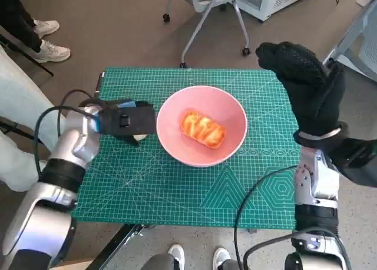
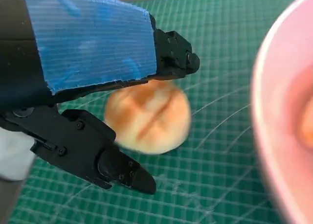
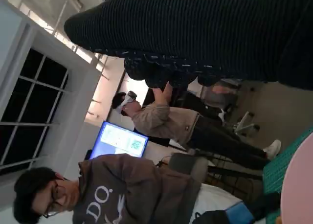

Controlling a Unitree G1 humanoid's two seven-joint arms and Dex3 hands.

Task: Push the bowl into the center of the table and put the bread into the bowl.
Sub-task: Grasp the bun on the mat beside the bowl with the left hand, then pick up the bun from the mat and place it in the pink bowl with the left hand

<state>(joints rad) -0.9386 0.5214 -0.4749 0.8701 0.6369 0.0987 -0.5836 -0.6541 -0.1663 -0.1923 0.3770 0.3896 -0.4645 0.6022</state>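
Blue tape covers the back of the left robot hand (image 2: 88, 48), which is the closest thing in the left wrist view. Its black fingers (image 2: 102, 160) are spread on both sides of a small round bun (image 2: 149, 116). This bun lies on the green mat; I cannot tell if the fingers touch it, and the hand is not holding it.

Just beside this hand stands the pink bowl (image 1: 201, 125), about in the middle of the bench (image 1: 147, 181). Inside the bowl lies the bread (image 1: 203, 129), a golden, glazed piece, resting on the bottom. In the head view the left robot hand (image 1: 125, 121) is at the left of the bowl rim, low over the mat, and the bun shows only as a pale edge under it.

The right robot hand (image 1: 306, 87), in its black knitted glove, is raised over the far right corner of the bench, well apart from the bowl. It holds nothing; its fingers seem loosely curled, but I cannot tell how far they are closed.

The green cutting mat (image 1: 253, 187) with a white grid and printed angle lines covers the bench top; its small marks are not readable.

In the right wrist view a person in a brown sweatshirt (image 3: 122, 194) sits near; the letters "DQ" are readable on it. Behind is a lit blue screen (image 3: 120, 141), and another person (image 3: 166, 119).
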